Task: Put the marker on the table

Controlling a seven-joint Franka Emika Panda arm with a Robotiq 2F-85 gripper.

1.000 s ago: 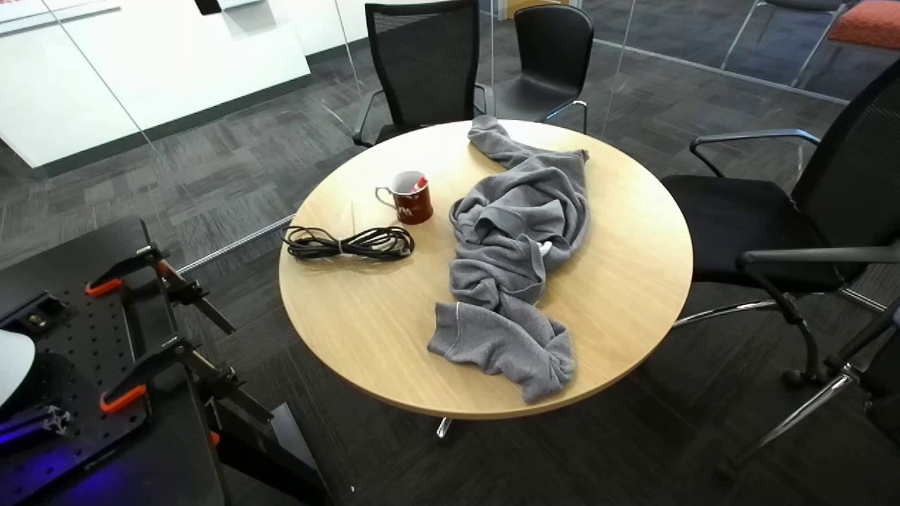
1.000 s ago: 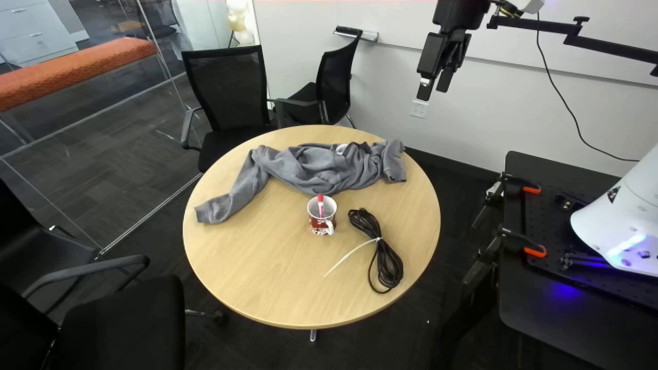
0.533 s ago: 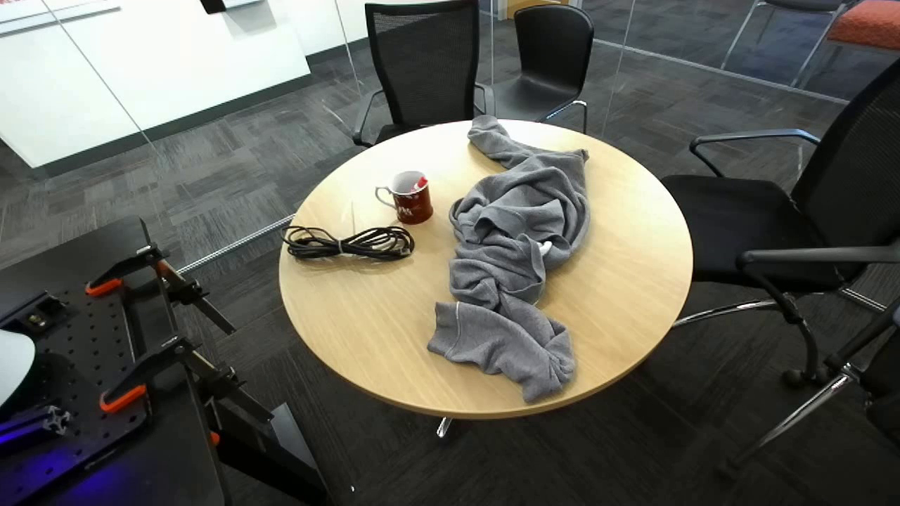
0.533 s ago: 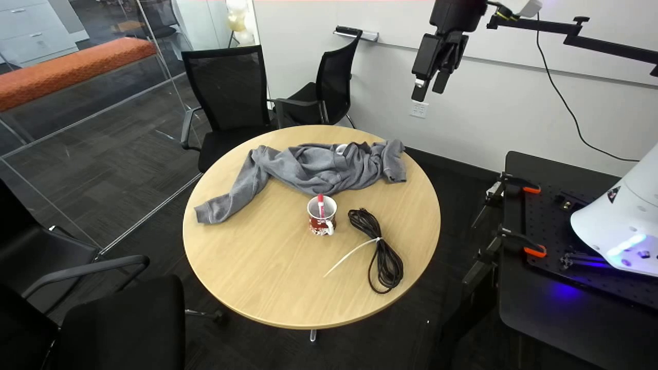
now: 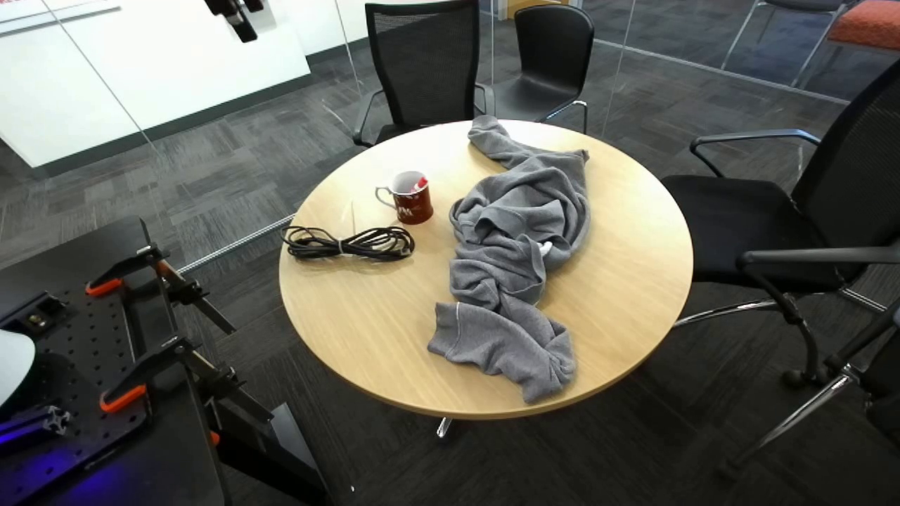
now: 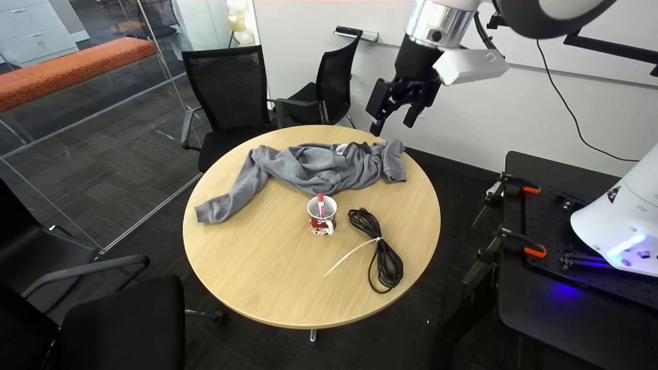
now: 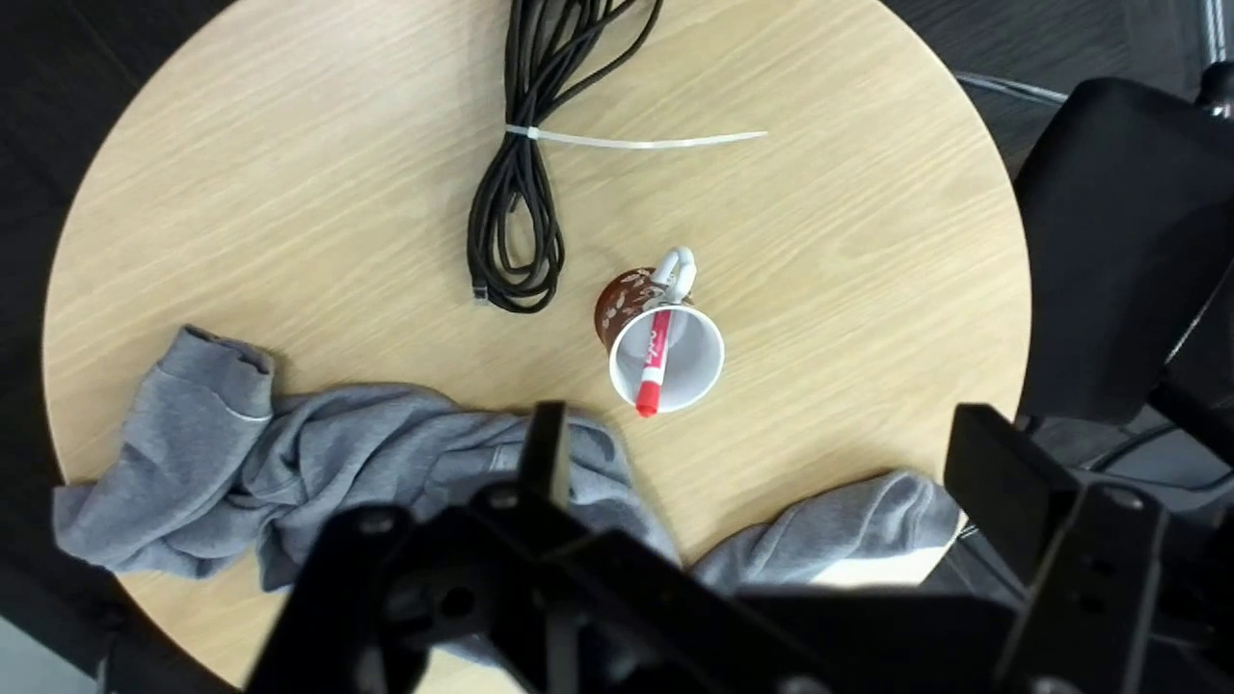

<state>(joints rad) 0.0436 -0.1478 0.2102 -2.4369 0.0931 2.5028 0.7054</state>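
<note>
The marker, red and white with a red cap, leans inside the dark-red mug, its cap sticking out at the rim. It shows in both exterior views. The mug stands upright on the round light-wood table, and its interior is white. My gripper is open and empty, in the air above the table's far edge near the grey cloth in that view. In the wrist view its fingers are wide apart, with the marker and mug beyond them, nearer the left finger.
A crumpled grey sweater lies across the table beside the mug. A coiled black cable with a white zip tie lies on the mug's other side. Black chairs surround the table. The robot's black stand is beside it.
My arm has swung down and toward the table; the gripper is lower and more of it shows in both exterior views. The marker, mug, sweater and cable have not moved.
</note>
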